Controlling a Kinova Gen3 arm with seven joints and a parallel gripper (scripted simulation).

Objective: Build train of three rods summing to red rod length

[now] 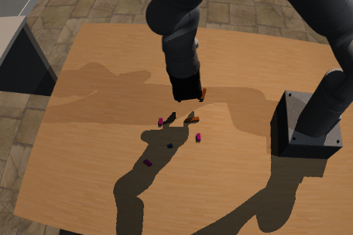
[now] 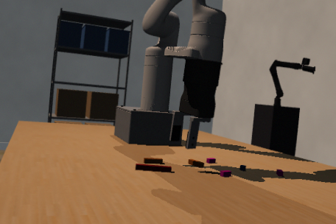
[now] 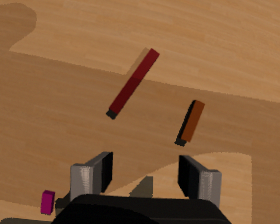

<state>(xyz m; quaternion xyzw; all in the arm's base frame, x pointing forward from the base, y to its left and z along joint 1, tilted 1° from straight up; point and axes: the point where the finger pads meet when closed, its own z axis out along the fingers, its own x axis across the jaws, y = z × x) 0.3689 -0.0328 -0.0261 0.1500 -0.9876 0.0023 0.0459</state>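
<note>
Above the table (image 1: 97, 187) I see my gripper (image 3: 145, 167) spread wide, holding nothing; the red rod (image 3: 132, 84) and an orange rod (image 3: 189, 123) lie just beyond its fingertips, a magenta rod (image 3: 47, 201) aside.

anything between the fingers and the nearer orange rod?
Nothing visible. In the wrist view the open gripper holds nothing, and only bare table lies between it and the orange rod. The red rod lies apart, to its side.
</note>
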